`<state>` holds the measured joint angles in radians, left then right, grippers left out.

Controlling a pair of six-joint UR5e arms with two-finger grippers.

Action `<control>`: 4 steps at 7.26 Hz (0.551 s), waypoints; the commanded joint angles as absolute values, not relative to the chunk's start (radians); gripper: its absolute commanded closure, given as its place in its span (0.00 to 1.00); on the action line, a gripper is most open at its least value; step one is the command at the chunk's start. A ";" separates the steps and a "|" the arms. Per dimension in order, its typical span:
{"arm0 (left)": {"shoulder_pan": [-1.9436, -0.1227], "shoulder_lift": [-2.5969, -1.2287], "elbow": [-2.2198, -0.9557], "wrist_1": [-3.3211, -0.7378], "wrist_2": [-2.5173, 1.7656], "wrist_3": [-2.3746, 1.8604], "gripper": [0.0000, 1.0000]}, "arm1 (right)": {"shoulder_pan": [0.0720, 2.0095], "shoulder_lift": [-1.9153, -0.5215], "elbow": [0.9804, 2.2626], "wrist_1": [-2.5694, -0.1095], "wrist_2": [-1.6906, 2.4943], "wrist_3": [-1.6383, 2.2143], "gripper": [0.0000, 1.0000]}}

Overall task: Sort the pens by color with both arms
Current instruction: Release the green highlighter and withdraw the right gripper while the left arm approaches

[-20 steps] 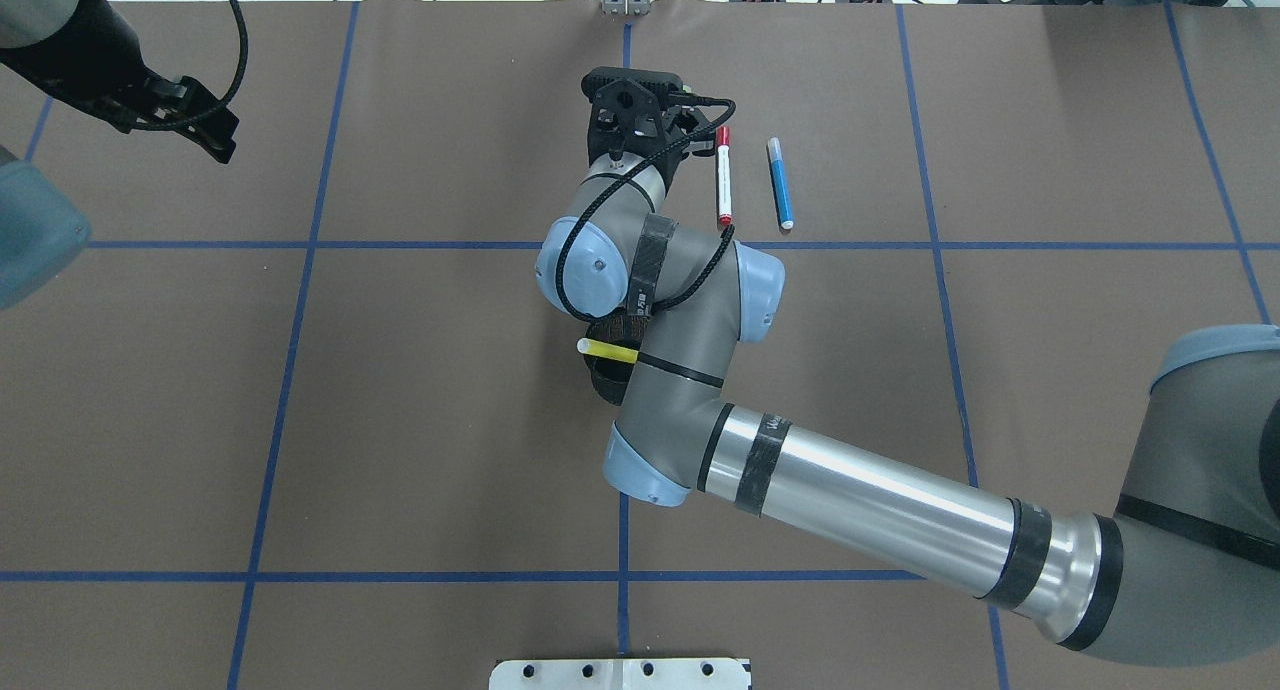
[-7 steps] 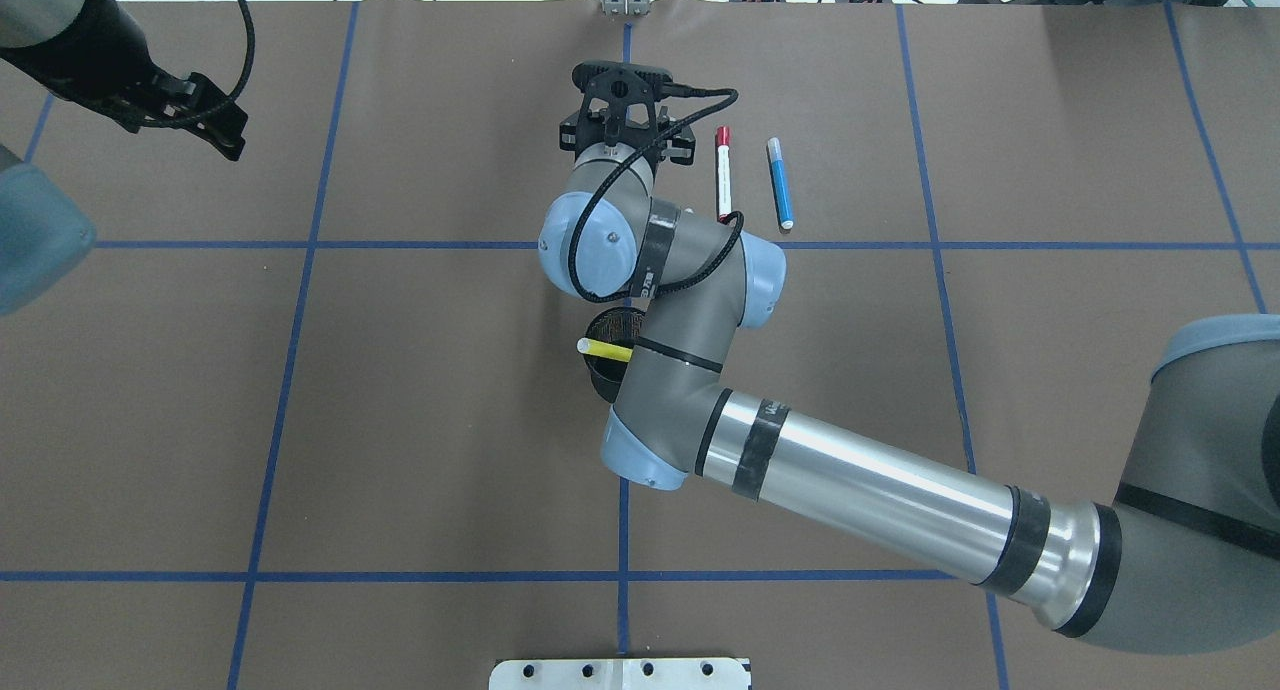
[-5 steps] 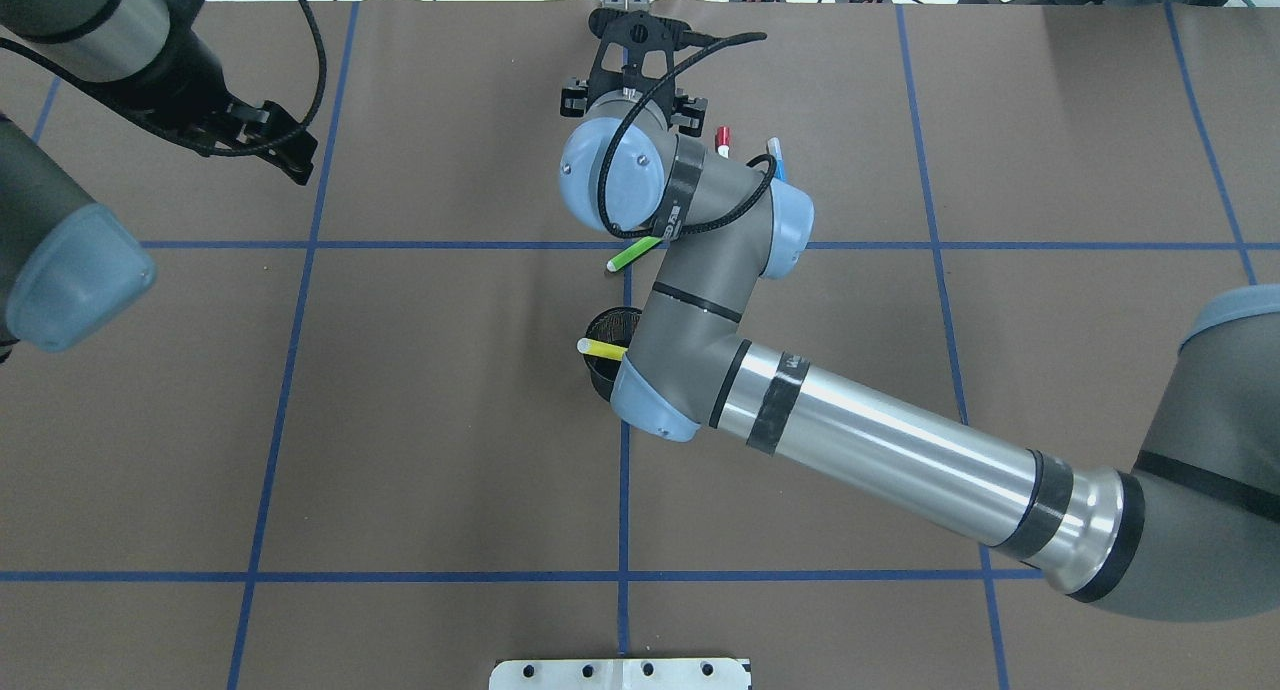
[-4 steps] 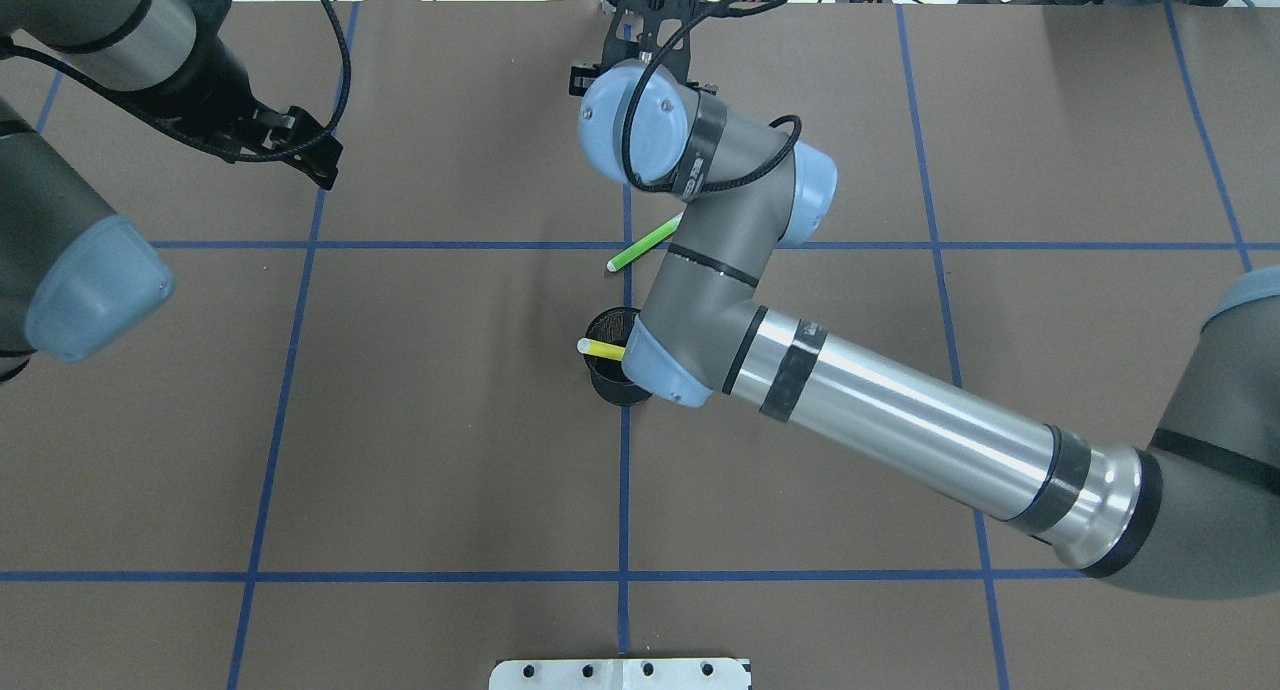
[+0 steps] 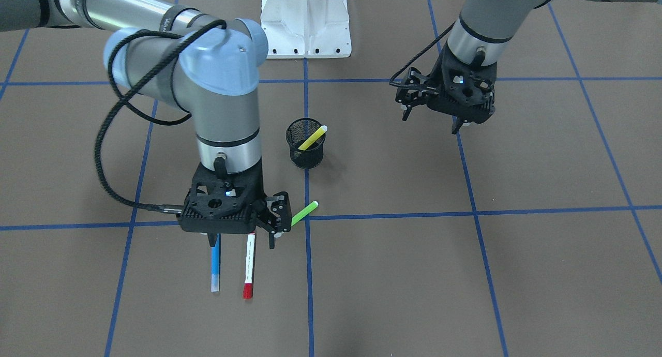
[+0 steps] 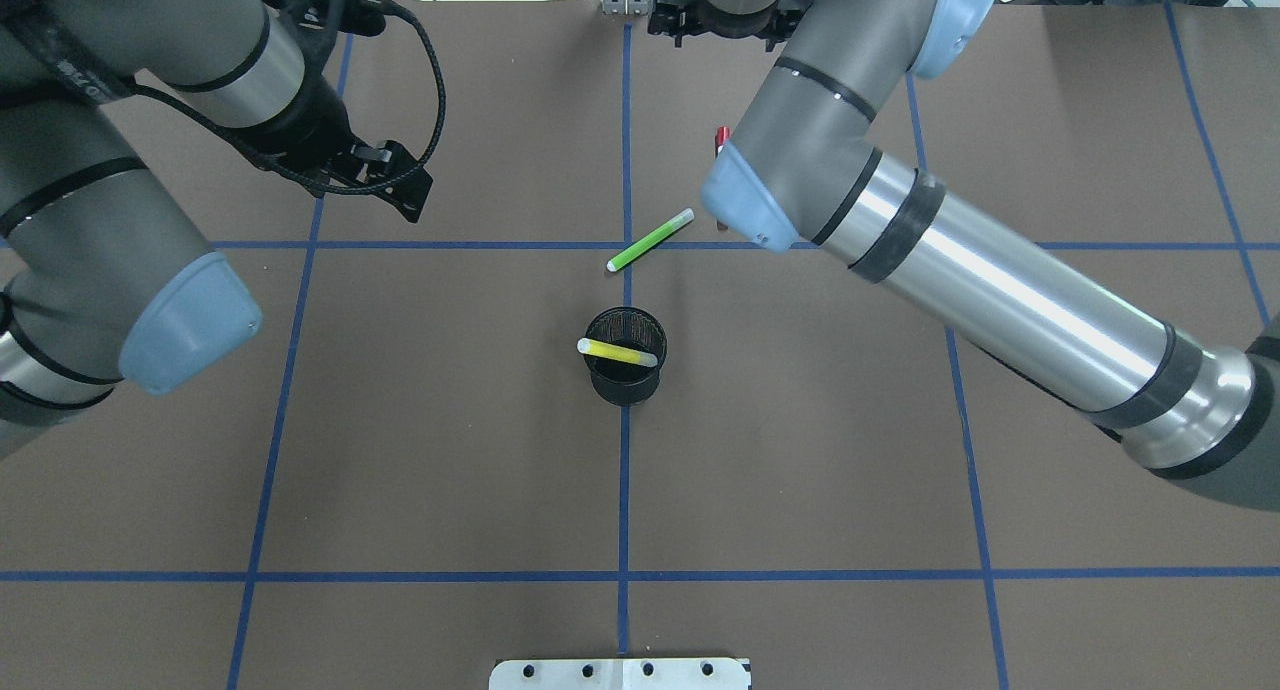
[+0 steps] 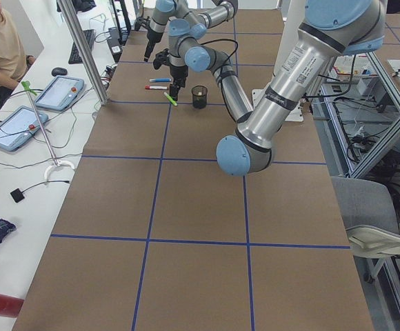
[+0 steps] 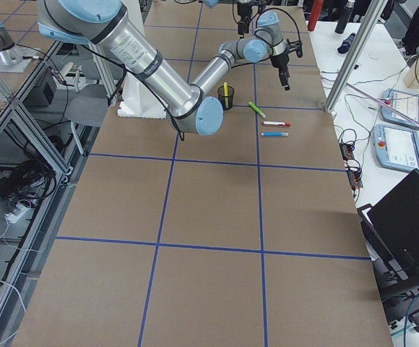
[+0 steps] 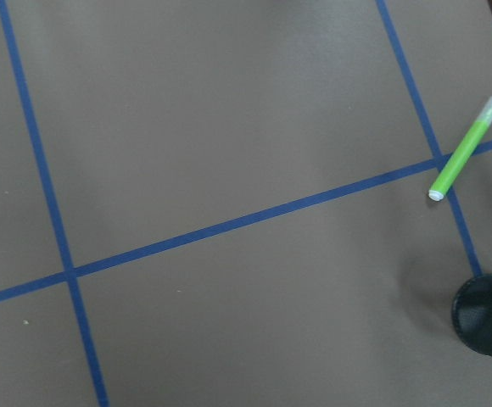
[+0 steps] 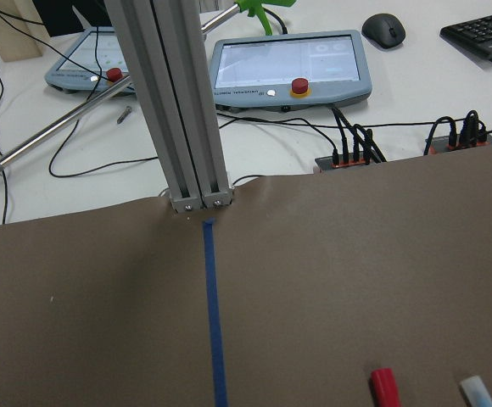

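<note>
Right fingers: I am holding my right fingers [image 5: 279, 220] parted and empty, lifted off the table [image 6: 400, 420], left of centre in the front-facing view.
Left fingers: I am hanging my left fingers [image 5: 412, 95] over bare table at the upper right of that view; they look parted and are gripping nothing.
Green pen: the green pen [image 6: 650, 240] is lying slantwise at the centre of the overhead view, across the blue tape lines [image 6: 625, 490], free of both hands.
Yellow pen: the yellow pen [image 6: 620, 352] is leaning inside the black mesh cup [image 6: 625, 382], just below the green pen, with its pale end poking over the rim.
Other pens: the red-capped pen [image 5: 249, 266] and the blue pen [image 5: 215, 266] are lying parallel, near but apart, at the lower left of the front-facing view.
In the way: in the overhead view my right arm [image 6: 1000, 290] is covering both of them except a sliver of red cap; in the front-facing view my right fingers are overlapping one end of the green pen.
Around: an aluminium post [image 10: 182, 102] is standing at the table's far edge, with touch panels [image 10: 293, 64] beyond it.
</note>
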<state>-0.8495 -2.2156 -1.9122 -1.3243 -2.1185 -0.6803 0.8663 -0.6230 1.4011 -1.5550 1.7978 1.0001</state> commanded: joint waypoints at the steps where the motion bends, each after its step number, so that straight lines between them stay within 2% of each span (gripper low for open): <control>1: -0.804 -2.314 -1.817 -1.322 -2.123 -0.719 0.00 | 1.007 -0.696 1.436 -1.583 2.033 0.762 0.01; 4: -0.735 -2.437 -1.735 -1.214 -2.126 -0.719 0.01 | 1.113 -0.797 1.572 -1.748 2.141 0.490 0.01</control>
